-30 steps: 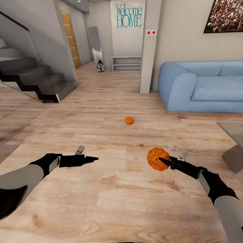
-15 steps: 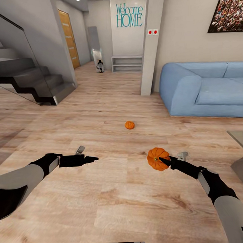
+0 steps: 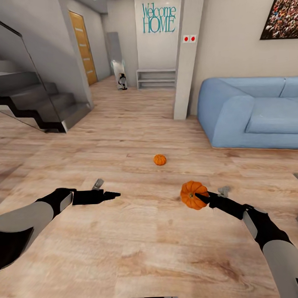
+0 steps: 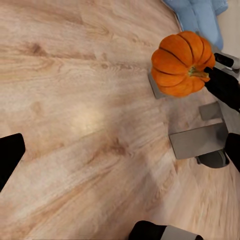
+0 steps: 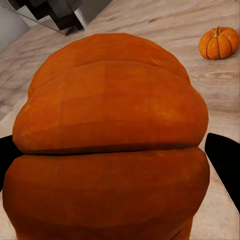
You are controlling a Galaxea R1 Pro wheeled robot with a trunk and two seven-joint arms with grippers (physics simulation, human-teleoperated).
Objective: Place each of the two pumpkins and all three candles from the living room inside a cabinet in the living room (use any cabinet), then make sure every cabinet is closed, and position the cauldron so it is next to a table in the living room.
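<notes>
Overhead, our right gripper [image 3: 201,198] clamps one pumpkin [image 3: 192,194], carried for the cabinet; the second pumpkin [image 3: 159,160] waits on the floor [image 3: 139,244] at 12 o'clock. Our left gripper [image 3: 111,194] looks empty, its gap unclear. Left wrist: the carried pumpkin [image 4: 181,63] at 2 o'clock. Right wrist: it [image 5: 107,145] sits between our fingers.

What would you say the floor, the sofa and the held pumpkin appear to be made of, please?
Floor: light wood planks, judging by grain and knots, with a soft satin sheen. Sofa: probably matte blue fabric, with soft rounded cushions and no gloss. Held pumpkin in the right gripper: matte orange ribbed skin; being a faceted render, real or plastic is open.
</notes>
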